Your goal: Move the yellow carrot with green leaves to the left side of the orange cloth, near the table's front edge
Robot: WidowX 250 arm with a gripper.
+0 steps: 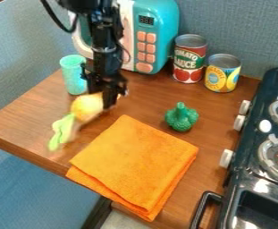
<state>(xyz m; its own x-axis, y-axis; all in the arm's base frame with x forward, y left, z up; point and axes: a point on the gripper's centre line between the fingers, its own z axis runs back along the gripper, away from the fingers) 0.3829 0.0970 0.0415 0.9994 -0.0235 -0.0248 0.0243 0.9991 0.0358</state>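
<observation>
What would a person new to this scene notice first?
The orange cloth, folded at the front of the wooden table, probably draws the eye first. Then comes the turquoise toy microwave at the back, and the black gripper right at a yellow-and-green toy on the left.

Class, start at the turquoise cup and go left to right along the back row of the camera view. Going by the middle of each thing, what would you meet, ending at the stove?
Turquoise cup → toy microwave → tomato can → yellow-labelled can → toy stove.
</observation>
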